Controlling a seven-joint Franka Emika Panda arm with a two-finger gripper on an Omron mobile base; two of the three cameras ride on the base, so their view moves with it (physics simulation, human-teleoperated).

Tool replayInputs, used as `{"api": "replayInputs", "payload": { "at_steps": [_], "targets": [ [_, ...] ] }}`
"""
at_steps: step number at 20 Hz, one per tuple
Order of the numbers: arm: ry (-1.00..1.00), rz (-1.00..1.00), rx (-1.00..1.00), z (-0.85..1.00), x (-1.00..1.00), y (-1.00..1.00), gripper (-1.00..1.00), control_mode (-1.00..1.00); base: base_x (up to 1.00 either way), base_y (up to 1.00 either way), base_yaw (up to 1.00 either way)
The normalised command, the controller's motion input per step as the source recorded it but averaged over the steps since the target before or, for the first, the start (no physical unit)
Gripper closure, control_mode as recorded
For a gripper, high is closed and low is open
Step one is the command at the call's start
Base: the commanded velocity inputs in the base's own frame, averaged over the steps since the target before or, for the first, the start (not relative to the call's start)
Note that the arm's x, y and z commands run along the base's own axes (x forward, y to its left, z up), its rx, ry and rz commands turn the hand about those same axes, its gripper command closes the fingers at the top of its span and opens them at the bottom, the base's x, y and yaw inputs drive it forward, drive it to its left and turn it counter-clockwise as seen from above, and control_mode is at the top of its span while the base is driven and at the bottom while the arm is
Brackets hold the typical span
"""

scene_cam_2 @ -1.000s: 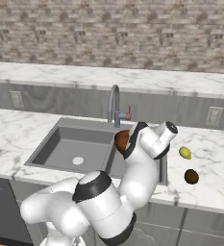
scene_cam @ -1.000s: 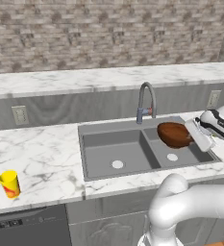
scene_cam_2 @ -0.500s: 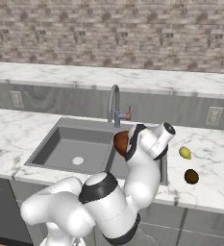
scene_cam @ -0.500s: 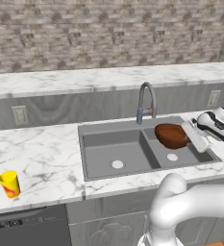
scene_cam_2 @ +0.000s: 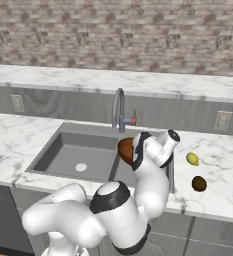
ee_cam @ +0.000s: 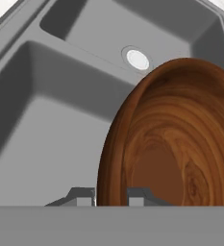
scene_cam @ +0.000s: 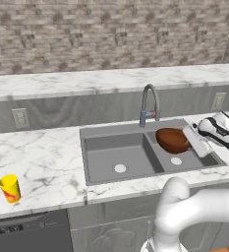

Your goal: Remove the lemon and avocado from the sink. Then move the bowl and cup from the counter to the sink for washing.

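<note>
Over the sink's right basin, the gripper pinches the bowl's rim; next, lower and release it, then fetch the cup.

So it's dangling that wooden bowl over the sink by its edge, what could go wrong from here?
Mainly a slip: the tool pinches only the thin rim of the bowl, which hangs tilted above the right basin of the sink, so it might twist loose and clatter down. It also hangs close to the faucet and could knock it. And the cup sits far off on the left counter, a long reach later.
</note>
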Motion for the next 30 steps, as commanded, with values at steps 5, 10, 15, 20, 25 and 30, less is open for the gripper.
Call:
{"api": "replayInputs", "payload": {
  "at_steps": [5,10,15,20,25,30],
  "targets": [
    [0.00,0.01,0.00,-0.16,0.19,0.04,1.00,-1.00,0.00,0.00,0.00],
    [0.00,0.02,0.00,-0.14,0.19,0.00,1.00,-1.00,0.00,0.00,0.00],
    [0.01,0.03,0.00,-0.10,0.19,-0.01,1.00,-1.00,0.00,0.00,0.00],
    [0.01,0.03,0.00,-0.10,0.17,-0.04,1.00,-1.00,0.00,0.00,0.00],
    [0.01,0.03,0.00,-0.11,0.15,-0.04,1.00,-1.00,0.00,0.00,0.00],
    [0.02,0.02,0.00,-0.10,0.09,-0.07,1.00,-1.00,0.00,0.00,0.00]
  ]
}}
